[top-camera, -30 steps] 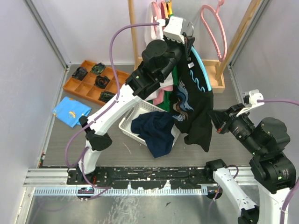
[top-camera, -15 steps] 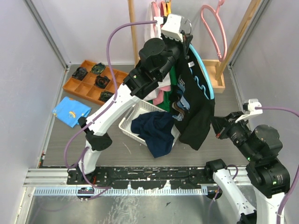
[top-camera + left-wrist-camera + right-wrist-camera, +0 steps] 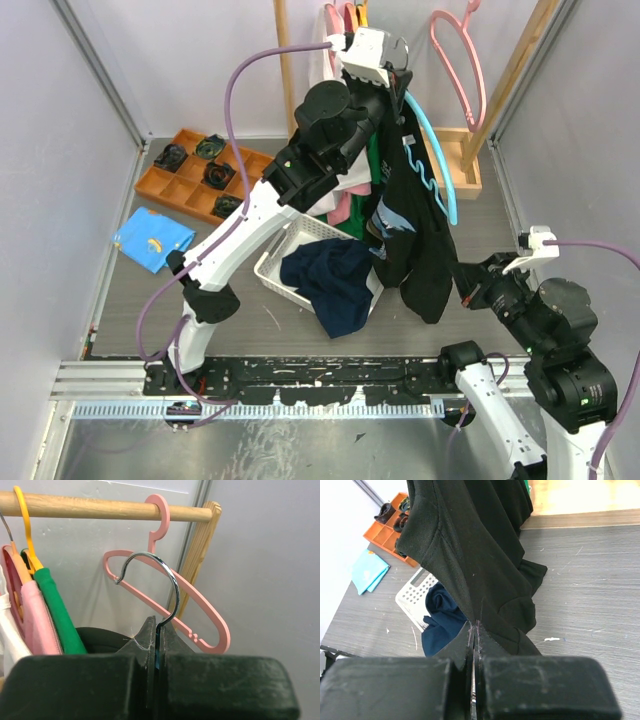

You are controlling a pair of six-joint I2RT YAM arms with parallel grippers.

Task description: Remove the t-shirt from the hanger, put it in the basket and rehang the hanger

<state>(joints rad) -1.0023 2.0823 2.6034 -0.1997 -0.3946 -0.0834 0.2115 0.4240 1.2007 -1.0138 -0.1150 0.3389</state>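
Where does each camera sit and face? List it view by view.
Top: overhead from behind, looking down on the table; left arm, right arm show.
Left wrist: high, facing the rail; left gripper shut on the hook.
Right wrist: low, facing left toward the basket; right gripper shut on the t-shirt.
Shared: t-shirt, basket in top and right wrist.

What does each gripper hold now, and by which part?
Left gripper: the hanger, at the base of its metal hook. Right gripper: the black t-shirt, by a fold near its lower edge.

Pale walls (image 3: 60, 150) enclose a grey wood-grain floor (image 3: 490, 215).
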